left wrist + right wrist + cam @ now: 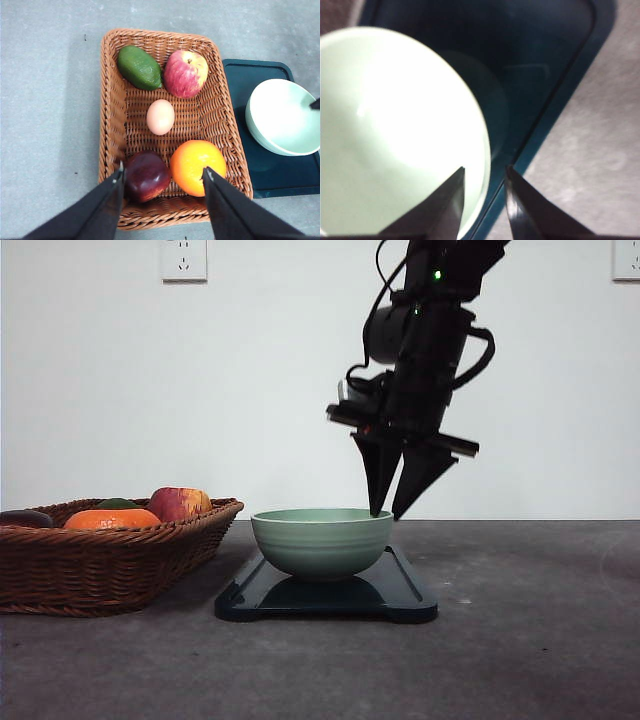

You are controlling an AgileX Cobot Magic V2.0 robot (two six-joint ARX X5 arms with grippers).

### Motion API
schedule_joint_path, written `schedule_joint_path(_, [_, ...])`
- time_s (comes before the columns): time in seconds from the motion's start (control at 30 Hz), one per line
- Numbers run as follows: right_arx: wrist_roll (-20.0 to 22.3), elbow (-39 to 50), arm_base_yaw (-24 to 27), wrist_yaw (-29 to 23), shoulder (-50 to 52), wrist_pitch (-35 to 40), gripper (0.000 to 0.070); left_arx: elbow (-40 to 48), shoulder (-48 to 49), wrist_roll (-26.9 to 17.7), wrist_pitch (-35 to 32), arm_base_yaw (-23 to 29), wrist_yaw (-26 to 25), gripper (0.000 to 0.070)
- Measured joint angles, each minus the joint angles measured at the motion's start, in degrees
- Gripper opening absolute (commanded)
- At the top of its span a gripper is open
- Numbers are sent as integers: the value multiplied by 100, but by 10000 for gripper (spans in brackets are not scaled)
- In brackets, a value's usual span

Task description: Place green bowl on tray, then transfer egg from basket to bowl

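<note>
The green bowl [321,541] sits on the tray [405,597], the right pincer [399,510] parted astride its right rim. The egg [160,117] lies mid-basket [111,125] among an avocado [139,67], apple [186,73], orange [197,167] and dark red fruit [146,176]. It looks light, smooth and brittle, best pinched gently across its middle. The left pincer [163,176] hangs open above.

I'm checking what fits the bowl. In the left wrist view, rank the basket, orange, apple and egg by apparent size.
Largest to smallest:
1. basket
2. orange
3. apple
4. egg
</note>
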State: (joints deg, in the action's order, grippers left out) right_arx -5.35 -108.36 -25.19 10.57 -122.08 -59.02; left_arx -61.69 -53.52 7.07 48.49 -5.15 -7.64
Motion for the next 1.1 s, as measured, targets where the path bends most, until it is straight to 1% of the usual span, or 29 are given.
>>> schedule_joint_path(0.13, [47, -13, 0, -50, 488, 84, 157, 0, 0, 0, 19, 0, 0, 311])
schedule_joint_path(0.3, [65, -21, 0, -35, 1271, 573, 158, 0, 0, 0, 172, 0, 0, 311])
schedule_joint_path(0.37, [66, 221, -2, -33, 1588, 892, 157, 0, 0, 0, 184, 0, 0, 311])
schedule_joint_path(0.43, [66, 680, -19, -33, 1911, 1295, 158, 0, 0, 0, 195, 0, 0, 310])
schedule_joint_path(0.53, [85, 1631, -79, -12, 2386, 2033, 157, 0, 0, 0, 218, 0, 0, 311])
schedule_joint_path(0.6, [169, 2283, -107, 2, 2723, 2459, 157, 0, 0, 0, 219, 0, 0, 311])
schedule_joint_path(0.67, [311, 2867, -109, 1, 3091, 2716, 157, 0, 0, 0, 215, 0, 0, 311])
schedule_joint_path(0.8, [525, 3893, -91, -7, 3875, 3000, 157, 0, 0, 0, 140, 0, 0, 311])
schedule_joint_path(0.93, [599, 4776, -40, -9, 4575, 3132, 158, 0, 0, 0, 41, 0, 0, 310])
schedule_joint_path(1.1, [646, 5603, 17, -36, 5514, 3174, 158, 0, 0, 0, 16, 0, -39, 311])
